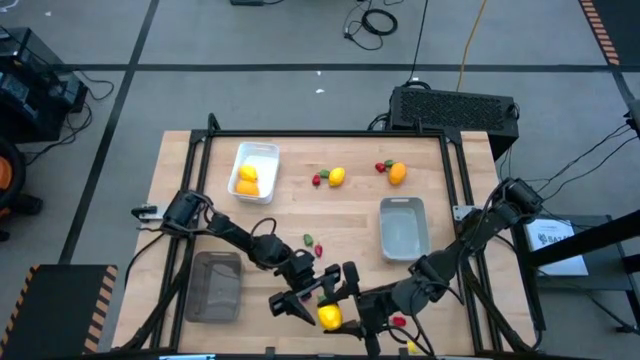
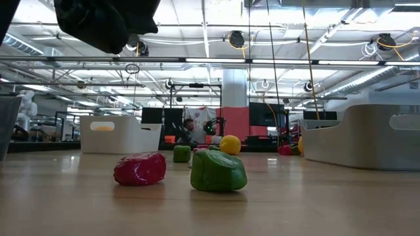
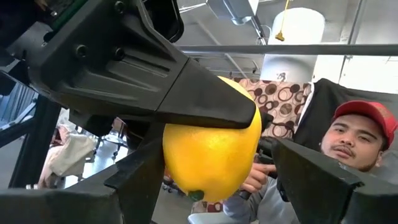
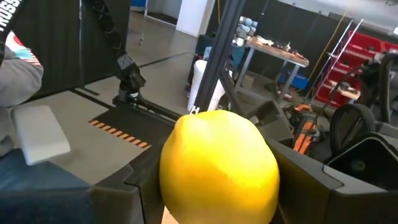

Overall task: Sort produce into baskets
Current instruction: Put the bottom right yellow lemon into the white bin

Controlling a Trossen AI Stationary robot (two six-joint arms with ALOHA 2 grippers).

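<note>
A round yellow fruit point(image 1: 328, 316) is at the table's near edge, between both grippers. My right gripper point(image 1: 338, 308) is shut on it. My left gripper point(image 1: 306, 300) is open, with its fingers on either side of the same fruit point(image 3: 211, 149); I cannot tell whether they touch it. The white basket point(image 1: 253, 172) holds yellow and orange fruits. The light grey basket point(image 1: 404, 227) is at the right and the darker grey basket point(image 1: 216, 285) at the near left. Loose pieces lie on the table: a yellow one point(image 1: 337, 177), an orange one point(image 1: 397, 174), and a green and a red one point(image 1: 314, 243). My right gripper pinches the yellow fruit by two opposite sides point(image 4: 171, 180) between its two fingers. The fingers come slanting from the table's right side. In the left wrist view one of its fingers point(image 3: 186, 93) lies over the fruit's top. The wrist views show the room and a person behind the fruit.
In the low view a red piece point(image 2: 140, 168) and a green piece point(image 2: 218, 170) lie close by, with a small green piece point(image 2: 182, 153) behind them. A red piece point(image 1: 400, 322) lies by the right arm. A person point(image 3: 360, 143) sits beyond the near edge.
</note>
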